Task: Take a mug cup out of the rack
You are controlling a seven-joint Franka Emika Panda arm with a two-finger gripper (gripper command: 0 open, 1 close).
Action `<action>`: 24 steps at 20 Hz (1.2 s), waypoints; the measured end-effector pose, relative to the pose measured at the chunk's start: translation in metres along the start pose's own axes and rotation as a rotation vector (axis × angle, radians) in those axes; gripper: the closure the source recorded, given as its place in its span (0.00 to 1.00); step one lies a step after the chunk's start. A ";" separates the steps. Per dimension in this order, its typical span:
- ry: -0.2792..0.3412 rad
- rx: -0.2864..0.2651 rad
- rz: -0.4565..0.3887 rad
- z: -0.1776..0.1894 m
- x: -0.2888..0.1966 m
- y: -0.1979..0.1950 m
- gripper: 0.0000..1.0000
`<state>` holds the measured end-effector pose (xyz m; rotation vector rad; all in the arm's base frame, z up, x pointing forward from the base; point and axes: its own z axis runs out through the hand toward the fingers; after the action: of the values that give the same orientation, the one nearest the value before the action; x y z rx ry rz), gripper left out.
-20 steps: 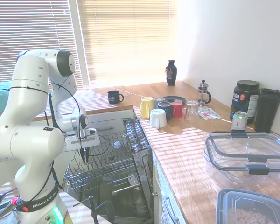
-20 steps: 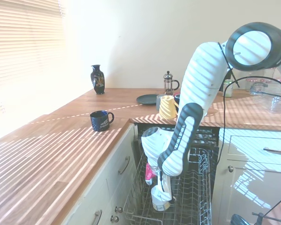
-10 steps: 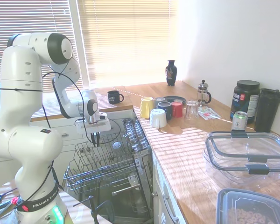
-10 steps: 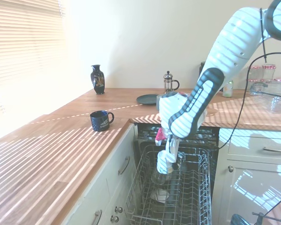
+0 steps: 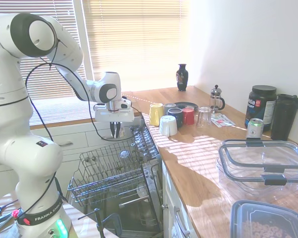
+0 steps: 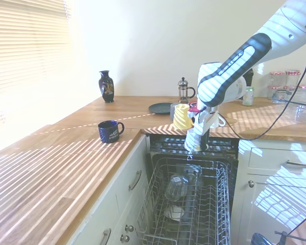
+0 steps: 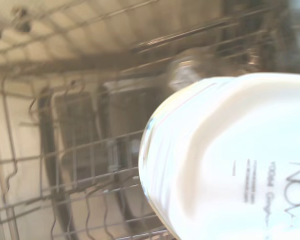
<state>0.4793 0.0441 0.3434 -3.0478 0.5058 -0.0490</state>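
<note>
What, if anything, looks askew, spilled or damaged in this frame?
Nothing stands out. The gripper holds the mug cup above the rack, and no spill shows on the counter.

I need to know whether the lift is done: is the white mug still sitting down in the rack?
No, the mug hangs in the gripper, above the rack.

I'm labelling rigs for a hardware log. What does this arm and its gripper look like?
The arm is glossy white with rounded segments and dark grey circular joint caps. Black cables loop loosely along it. Its base carries a black band with white FRANKA lettering above a green light. The gripper has a white boxy body and dark fingers.
</note>
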 end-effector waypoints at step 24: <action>-0.091 -0.027 0.265 -0.019 0.130 0.080 1.00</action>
<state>0.5754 -0.0743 0.3609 -2.9618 0.9020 0.1077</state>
